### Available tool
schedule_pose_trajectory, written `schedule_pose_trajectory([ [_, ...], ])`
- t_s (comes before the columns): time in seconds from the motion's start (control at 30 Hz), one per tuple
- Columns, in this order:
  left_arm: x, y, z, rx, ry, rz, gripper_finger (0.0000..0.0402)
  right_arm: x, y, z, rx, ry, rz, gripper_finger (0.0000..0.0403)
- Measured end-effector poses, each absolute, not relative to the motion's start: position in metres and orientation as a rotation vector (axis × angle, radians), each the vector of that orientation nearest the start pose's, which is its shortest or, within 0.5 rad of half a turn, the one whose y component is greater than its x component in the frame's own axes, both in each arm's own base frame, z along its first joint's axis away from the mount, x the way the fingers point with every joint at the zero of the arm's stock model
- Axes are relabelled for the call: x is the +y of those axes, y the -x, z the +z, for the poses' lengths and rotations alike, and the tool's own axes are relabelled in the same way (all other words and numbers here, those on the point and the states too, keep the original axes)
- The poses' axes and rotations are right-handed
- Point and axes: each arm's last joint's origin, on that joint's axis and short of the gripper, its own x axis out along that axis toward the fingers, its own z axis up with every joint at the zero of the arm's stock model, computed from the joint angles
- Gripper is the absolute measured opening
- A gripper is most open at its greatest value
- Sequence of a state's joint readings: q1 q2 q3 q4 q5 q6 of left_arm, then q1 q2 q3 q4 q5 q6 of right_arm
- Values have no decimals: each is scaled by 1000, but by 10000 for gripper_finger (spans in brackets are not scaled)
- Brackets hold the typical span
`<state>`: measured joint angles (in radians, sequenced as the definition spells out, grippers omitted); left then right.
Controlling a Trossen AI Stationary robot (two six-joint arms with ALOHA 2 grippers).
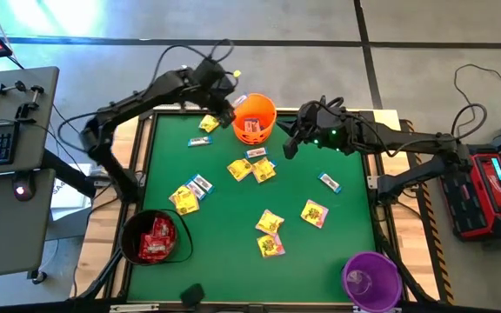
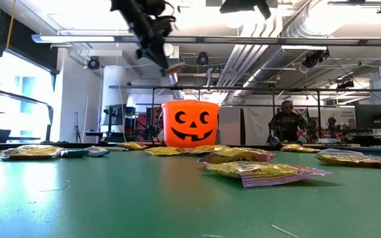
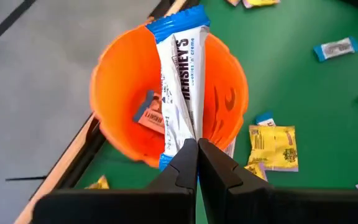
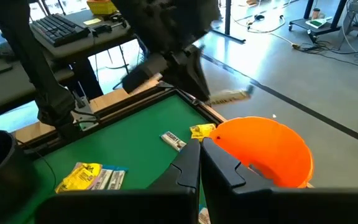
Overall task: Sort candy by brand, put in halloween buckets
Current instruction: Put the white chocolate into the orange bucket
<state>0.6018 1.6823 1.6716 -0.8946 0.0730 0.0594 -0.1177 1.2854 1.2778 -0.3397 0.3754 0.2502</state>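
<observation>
The left pincer (image 3: 197, 144) pinches a white-and-blue candy (image 3: 182, 74) right over the orange bucket (image 1: 255, 119) at the far edge, ready to drop it in. The right pincer (image 1: 290, 146) waits nearby, pressed together.

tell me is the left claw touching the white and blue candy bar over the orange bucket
Touching. The left wrist view shows the left claw shut on the end of the white and blue candy bar, holding it above the orange bucket.
</observation>
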Motion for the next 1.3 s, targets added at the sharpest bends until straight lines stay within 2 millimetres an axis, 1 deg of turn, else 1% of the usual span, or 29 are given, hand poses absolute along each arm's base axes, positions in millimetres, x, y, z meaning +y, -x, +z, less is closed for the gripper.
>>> schedule_pose_trajectory([
  [0.07, 203, -307, 344, 908, 228, 441, 0, -43, -277, 383, 284, -199, -529, 0],
  [0.23, 215, -333, 329, 1008, 190, 400, 0, -43, -277, 383, 282, -203, -529, 0],
  [0.33, 220, -345, 321, 1050, 165, 391, 0, -43, -277, 383, 281, -206, -530, 0],
  [0.57, 227, -366, 296, 1150, 102, 391, 0, -43, -277, 383, 280, -208, -531, 0],
  [0.77, 233, -375, 271, 1214, 118, 379, 0, -43, -277, 383, 280, -208, -531, 0],
  [1.07, 235, -383, 250, 1261, 135, 363, 0, -43, -277, 383, 281, -208, -531, 0],
  [1.3, 234, -384, 252, 1247, 136, 369, 3, -43, -277, 383, 281, -208, -531, 0],
])
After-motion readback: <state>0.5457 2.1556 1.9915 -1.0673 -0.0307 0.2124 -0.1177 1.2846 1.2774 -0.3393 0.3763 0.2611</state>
